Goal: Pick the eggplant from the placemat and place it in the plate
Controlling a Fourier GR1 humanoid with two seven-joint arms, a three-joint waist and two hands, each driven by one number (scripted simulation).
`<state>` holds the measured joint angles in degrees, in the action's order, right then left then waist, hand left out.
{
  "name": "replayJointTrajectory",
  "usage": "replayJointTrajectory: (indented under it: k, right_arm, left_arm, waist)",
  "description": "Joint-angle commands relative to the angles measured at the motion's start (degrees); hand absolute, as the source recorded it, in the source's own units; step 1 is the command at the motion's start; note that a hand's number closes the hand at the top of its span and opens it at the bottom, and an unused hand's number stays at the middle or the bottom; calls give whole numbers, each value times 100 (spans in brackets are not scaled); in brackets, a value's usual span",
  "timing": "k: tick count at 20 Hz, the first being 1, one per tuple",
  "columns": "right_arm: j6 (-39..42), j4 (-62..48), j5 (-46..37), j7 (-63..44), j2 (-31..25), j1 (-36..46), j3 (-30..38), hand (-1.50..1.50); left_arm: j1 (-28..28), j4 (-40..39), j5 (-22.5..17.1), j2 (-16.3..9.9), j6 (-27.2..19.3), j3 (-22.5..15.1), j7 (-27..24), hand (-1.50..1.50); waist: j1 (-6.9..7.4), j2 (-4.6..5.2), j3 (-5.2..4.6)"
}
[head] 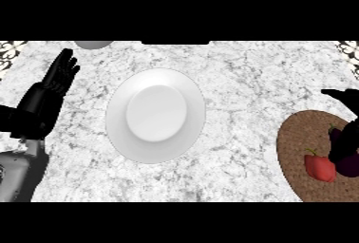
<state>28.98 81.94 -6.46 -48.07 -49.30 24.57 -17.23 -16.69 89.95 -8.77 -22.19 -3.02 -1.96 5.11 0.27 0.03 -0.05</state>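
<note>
Grey, glossy left forearm (20, 173) ending in a black wrist cuff and matte black left hand (52, 83) (ribbed, segmented fingers); right hand (348, 121) likewise black.

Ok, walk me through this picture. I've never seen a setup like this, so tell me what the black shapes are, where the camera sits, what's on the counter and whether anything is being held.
The camera sits at the robot's head, looking steeply down at a marble counter. The black shape at the left is the robot's left hand, open, fingers up, resting. The black shape at the right edge is its right hand, down over a brown woven placemat. A white plate lies mid-counter with nothing on it. On the placemat are a red vegetable and the dark purple eggplant. The right hand overlaps the eggplant, but whether it grips it cannot be told.
</note>
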Motion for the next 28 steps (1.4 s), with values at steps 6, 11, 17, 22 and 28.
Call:
replayJointTrajectory:
  k: [6, 11, 17, 22, 28]
  right_arm:
    - [388, -190, -804, -274, 240, -287, 82, -150]
    - [219, -861, -1324, 424, 343, -553, 234, -150]
    - [253, -1638, -1773, 1198, 536, -550, 452, -150]
    - [528, -1727, -2050, 1094, 826, -555, 705, -150]
    - [378, -2249, -2752, 1226, 1020, -400, 576, -150]
  left_arm:
    - [185, 114, 27, 3, 255, 322, 12, 0]
    - [320, 277, 51, -10, 427, 459, -77, 0]
    - [-85, 233, 145, 276, 356, 385, 375, 0]
    - [268, 355, 312, 304, 536, 536, 147, 0]
    - [-87, 216, 403, 406, 503, 560, 364, 0]
  waist:
    - [-26, -8, 3]
    - [-13, -5, 5]
    - [-17, 5, 8]
    - [-9, 0, 5]
    - [12, 4, 7]
